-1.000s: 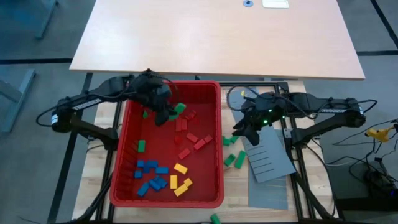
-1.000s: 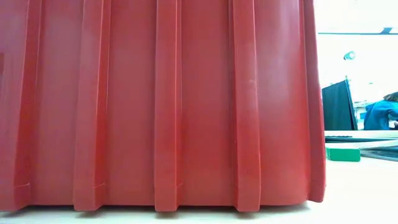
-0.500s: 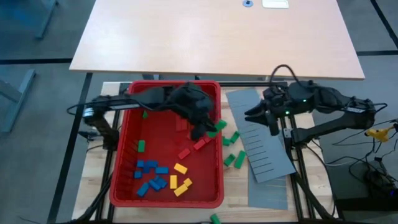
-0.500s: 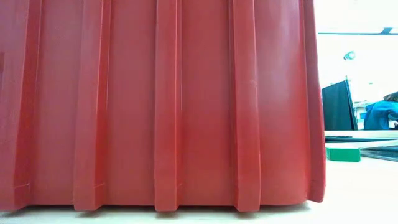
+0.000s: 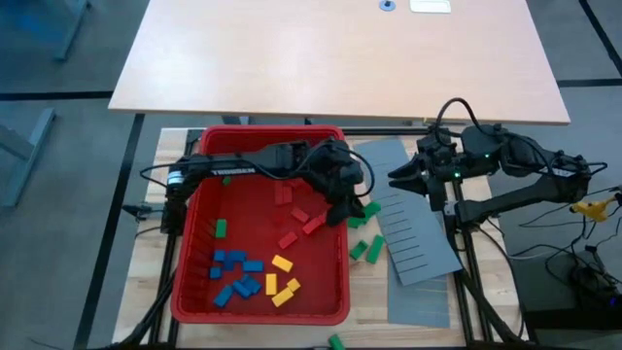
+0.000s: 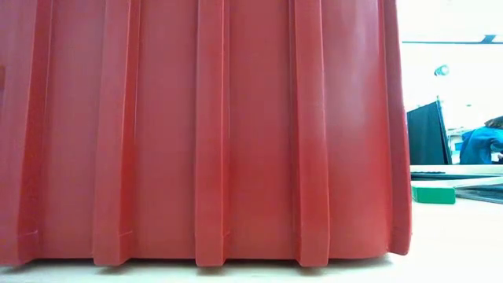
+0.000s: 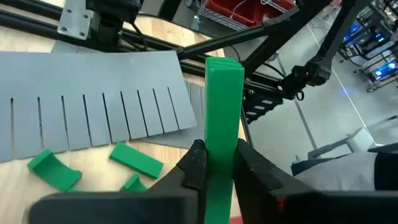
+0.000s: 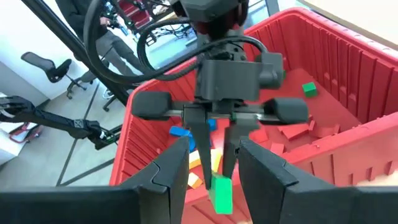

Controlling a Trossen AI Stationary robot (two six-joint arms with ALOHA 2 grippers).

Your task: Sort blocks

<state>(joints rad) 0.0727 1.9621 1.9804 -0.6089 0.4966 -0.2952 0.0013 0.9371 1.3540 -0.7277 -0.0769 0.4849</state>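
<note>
Low view, red bin (image 6: 196, 134), seated person (image 6: 481, 145)

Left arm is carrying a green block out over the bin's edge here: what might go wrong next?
The left gripper pinches the green block only by its upper part, so it may tilt or slip free. It hangs right over the red bin's right wall, so a low pass might clip it. The right gripper waits close by over the grey panel.

red bin (image 5: 190, 253) wall bounds loose green blocks (image 5: 367, 245), grey slotted panel (image 5: 413, 238) flat beside them
</note>
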